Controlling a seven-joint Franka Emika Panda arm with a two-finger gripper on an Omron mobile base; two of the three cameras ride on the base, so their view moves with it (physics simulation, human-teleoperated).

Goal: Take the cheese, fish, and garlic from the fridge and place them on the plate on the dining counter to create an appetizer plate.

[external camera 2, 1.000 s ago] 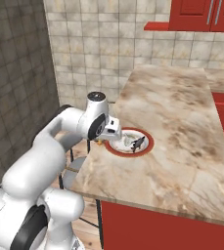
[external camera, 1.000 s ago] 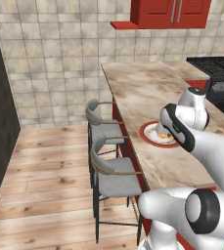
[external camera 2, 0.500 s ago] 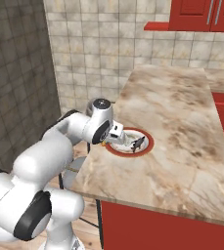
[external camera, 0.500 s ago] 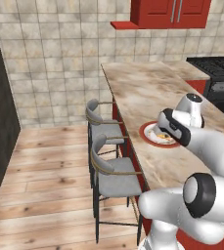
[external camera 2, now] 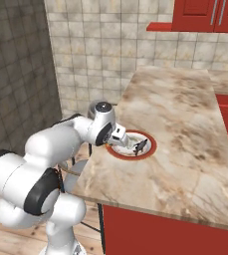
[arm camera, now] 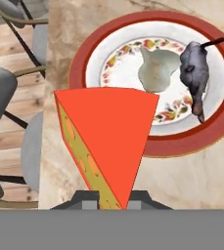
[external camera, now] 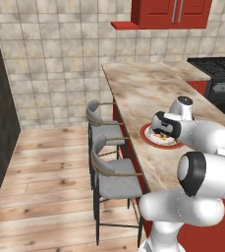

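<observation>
1. The gripper [arm camera: 111,197] is pinching the cheese [arm camera: 106,141], a wedge with a red-orange top face and a yellow, holed side; its jaws are drawn in narrow on the wedge's pointed lower end, as the hand view shows.

2. In the hand view the wedge is hanging over the near rim of the plate [arm camera: 201,141], covering part of the red band and part of the beige marbled dining counter [arm camera: 201,180]. Whether it is touching the rim or hovering above it, I cannot tell.

3. The garlic [arm camera: 157,68] is lying on the plate's white centre, and the dark grey fish [arm camera: 195,73] is lying just beside it, touching or nearly so, its tail reaching out over the red rim.

4. In the right base view the arm is bending low over the counter edge with the hand at the plate's [external camera 2: 146,154] near side; in the left base view the hand is standing at the plate [external camera: 151,141], to the right of the grey stools [external camera: 111,170].

5. Judged from this, two of the three foods are delivered and the cheese is the last; the step in hand is placing it.

6. The next move probably calls for carrying the wedge inward over the open white area left of the garlic, lowering it until it rests flat, then spreading the jaws and lifting straight away.

7. Releasing here may be leaving the wedge straddling the rim or tipping onto the counter, and sweeping too far may be nudging the garlic or fish.
</observation>
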